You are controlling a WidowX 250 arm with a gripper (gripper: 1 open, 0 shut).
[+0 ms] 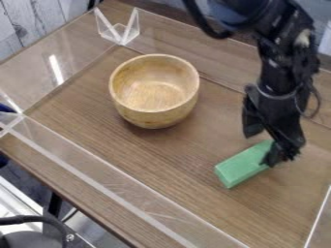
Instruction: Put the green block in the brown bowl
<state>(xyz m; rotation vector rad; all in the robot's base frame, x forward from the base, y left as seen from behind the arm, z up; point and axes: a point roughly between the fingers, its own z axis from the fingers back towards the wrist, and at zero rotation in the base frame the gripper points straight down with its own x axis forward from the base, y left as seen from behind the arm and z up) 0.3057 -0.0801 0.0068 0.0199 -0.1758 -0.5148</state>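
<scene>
the green block lies flat on the wooden table, at about four o'clock from the brown bowl. the gripper points down over the block's far end, jaws spread wide, holding nothing.

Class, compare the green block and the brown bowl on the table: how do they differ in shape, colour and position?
The green block is a flat-faced bar; the brown bowl is round and hollow. The block is bright green, the bowl pale wood with grain. The block lies near the front right under the open gripper; the bowl stands apart, farther back and left. Both rest on the wooden table.
</scene>
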